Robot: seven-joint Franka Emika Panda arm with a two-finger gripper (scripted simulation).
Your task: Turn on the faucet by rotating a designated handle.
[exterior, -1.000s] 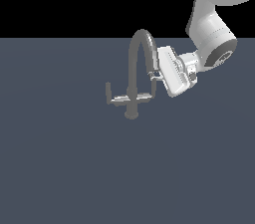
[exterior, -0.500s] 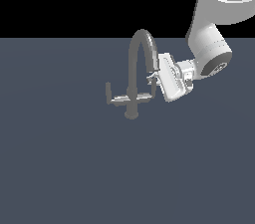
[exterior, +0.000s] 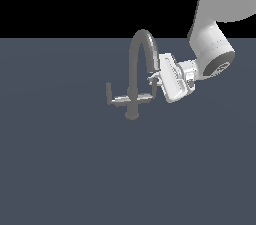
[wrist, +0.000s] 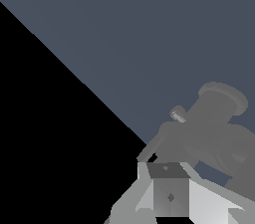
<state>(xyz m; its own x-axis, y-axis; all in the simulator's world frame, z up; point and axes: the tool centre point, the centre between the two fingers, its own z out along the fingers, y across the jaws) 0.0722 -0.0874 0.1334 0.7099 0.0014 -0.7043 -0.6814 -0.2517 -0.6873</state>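
Observation:
The faucet [exterior: 134, 76] is a small grey tap with a tall arched spout, standing on a dark grey surface in the middle of the exterior view. Its handle [exterior: 145, 96] is the thin lever on the exterior view's right, under the spout's outlet; its outer end is hidden behind my gripper [exterior: 155, 81]. The white gripper lies sideways against that end, just below the outlet. The jaws are too small and overlapped to show a gap. In the wrist view the faucet [wrist: 219, 113] fills the area just past my fingers [wrist: 169, 190].
A twin lever [exterior: 116, 100] with an upturned tip sticks out toward the exterior view's left. The white arm [exterior: 212, 44] comes down from the exterior view's upper right. The dark grey surface [exterior: 60, 169] spreads all around the faucet.
The arm has swung in from the exterior view's right, bringing the gripper left and slightly lower, up to the handle's end. The faucet's levers look unmoved.

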